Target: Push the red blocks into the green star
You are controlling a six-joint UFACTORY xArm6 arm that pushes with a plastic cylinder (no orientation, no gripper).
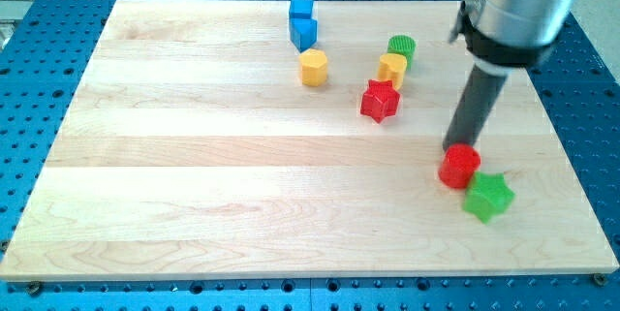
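A green star [487,196] lies near the view's lower right of the wooden board [194,175]. A red round block [459,167] sits touching its upper left side. My tip [455,148] stands right at the top edge of that red round block, on its upper left. A red star [380,101] lies apart, further up and to the view's left of the tip.
A yellow block [392,68] and a green round block [401,49] sit just above the red star. A yellow hexagonal block [314,67] and two blue blocks [302,22] lie near the board's top middle. The board's right edge is close to the green star.
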